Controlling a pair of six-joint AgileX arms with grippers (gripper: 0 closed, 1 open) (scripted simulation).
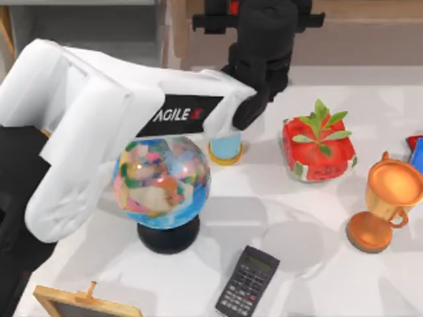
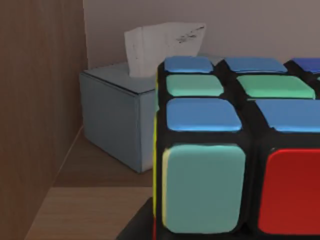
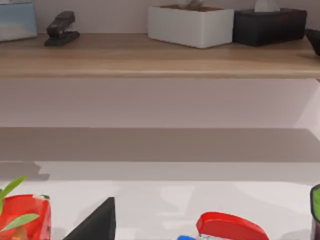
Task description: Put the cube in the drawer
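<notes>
From above, my white left arm [image 1: 99,125] reaches across the tabletop [image 1: 291,231] to the back. Its black left gripper [image 1: 258,23] is at the far edge, near the middle. The drawer [image 1: 92,30], grey inside, is at the back left, and the gripper is to the right of it. On the tabletop a globe [image 1: 162,181] stands under the arm. A blue hourglass [image 1: 226,146] is just behind it. A red planter [image 1: 317,148] with a green plant is to the right, and an orange trophy [image 1: 386,201] is near the right edge. A calculator [image 1: 248,281] lies at the front, and a little chalkboard [image 1: 82,304] is at the front left. In the left wrist view the cube [image 2: 225,165] is very close, with blue, green and red squares between black lines. The fingers [image 2: 137,225] are clamped on it. Behind it are a pale blue tissue box [image 2: 117,125] and a brown wooden wall [image 2: 35,110]. The right arm's wrist view looks over the tabletop at a long wooden shelf [image 3: 160,60]. On the shelf are a black stapler [image 3: 60,30], a white box [image 3: 190,25] and a black tissue box [image 3: 270,25]. A red stapler [image 3: 230,227] lies on the tabletop.
</notes>
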